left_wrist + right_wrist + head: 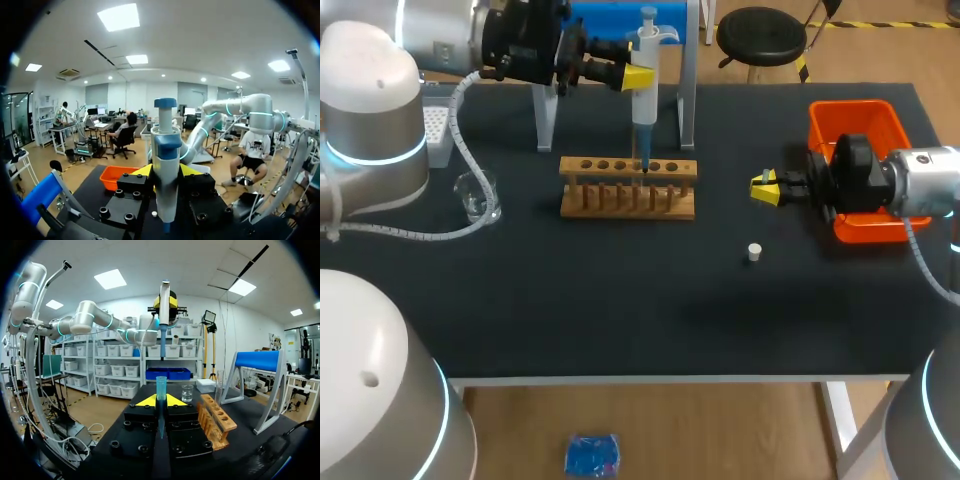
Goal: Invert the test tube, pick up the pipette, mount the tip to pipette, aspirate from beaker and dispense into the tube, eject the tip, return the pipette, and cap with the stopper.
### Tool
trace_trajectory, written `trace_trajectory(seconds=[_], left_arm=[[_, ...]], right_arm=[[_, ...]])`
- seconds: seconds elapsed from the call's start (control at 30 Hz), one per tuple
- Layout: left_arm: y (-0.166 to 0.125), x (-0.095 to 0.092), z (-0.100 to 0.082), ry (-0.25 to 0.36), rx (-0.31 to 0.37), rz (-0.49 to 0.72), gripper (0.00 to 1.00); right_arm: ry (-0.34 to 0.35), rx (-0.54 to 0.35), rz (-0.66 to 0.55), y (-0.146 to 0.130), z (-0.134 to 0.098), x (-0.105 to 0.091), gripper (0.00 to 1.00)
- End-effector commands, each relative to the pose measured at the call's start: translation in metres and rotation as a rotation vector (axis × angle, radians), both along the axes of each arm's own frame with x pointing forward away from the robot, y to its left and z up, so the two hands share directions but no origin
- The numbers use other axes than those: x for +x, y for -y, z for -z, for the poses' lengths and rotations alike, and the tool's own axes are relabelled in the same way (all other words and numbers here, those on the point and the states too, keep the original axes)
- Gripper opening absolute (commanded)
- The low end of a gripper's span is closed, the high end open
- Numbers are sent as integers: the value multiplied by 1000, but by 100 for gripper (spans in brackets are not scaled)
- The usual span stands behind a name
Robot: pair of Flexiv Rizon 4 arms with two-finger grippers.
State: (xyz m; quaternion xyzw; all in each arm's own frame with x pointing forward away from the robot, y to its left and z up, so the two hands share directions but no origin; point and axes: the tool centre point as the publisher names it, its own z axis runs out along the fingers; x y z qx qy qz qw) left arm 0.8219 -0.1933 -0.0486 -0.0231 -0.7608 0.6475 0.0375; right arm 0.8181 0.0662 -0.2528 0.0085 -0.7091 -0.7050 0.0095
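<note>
Overhead, left gripper (638, 77) holds pipette (646, 100) upright — tip (645, 150) above rack (628, 187).

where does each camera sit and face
Head view: above and behind the robot, looking down on the table; left gripper holds the pipette over the rack, right gripper near the orange bin.
Left wrist view: on the left wrist, facing the orange bin; own gripper and pipette show.
Right wrist view: on the right wrist, facing the rack and beaker; own gripper shows.
Shared: both wrist views show the pipette, from opposite sides.
</note>
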Motion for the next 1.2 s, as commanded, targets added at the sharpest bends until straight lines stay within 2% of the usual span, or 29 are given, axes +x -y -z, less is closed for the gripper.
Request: trace_trajectory(seconds=[0.03,0.2,0.27,0.37,0.5,0.57,0.97,1.2], left_arm=[[0,0,0,0,-1,-1,0],[0,0,0,0,-1,-1,0],[0,0,0,0,-1,-1,0],[0,0,0,0,-1,-1,0],[0,0,0,0,-1,-1,0],[0,0,0,0,-1,-1,0],[0,0,0,0,-1,-1,0],[0,0,0,0,-1,-1,0]], right_arm=[[1,-1,1,0,0,-1,0],[13,3,0,-4,-1,0,0],[97,-45,20,-15,1,3,0],[187,-83,19,-32,3,8,0],[250,-120,6,-52,3,13,0],[307,-143,2,-60,2,14,0],[365,-178,-62,-104,1,24,0],[365,-198,-72,-125,3,32,0]])
